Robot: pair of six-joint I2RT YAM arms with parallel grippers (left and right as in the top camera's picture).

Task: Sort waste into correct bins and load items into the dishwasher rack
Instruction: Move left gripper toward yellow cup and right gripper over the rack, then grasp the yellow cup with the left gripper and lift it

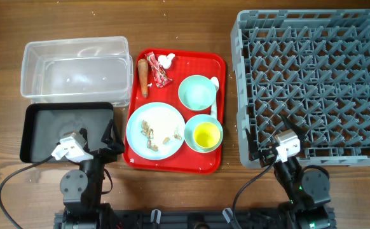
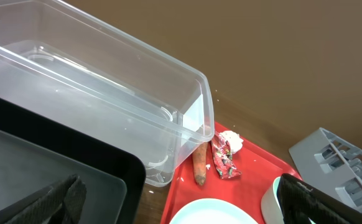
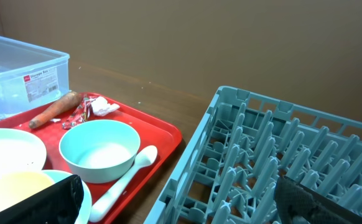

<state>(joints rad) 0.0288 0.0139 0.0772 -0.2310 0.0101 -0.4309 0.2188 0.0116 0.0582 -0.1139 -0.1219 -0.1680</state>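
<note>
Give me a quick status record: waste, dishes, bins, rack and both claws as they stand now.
waste: carrot stick, wrapper and tissue at the red tray's far end; crumbs on the plate
dishes: mint bowl, spoon beside it, yellow cup inside blue bowl, all on the tray
bins: clear tub and black tub, left of tray, both empty
rack: right of tray, nothing loaded
left claw: open, empty, by the black tub's near right corner
right claw: open, empty, over the rack's near left corner
</note>
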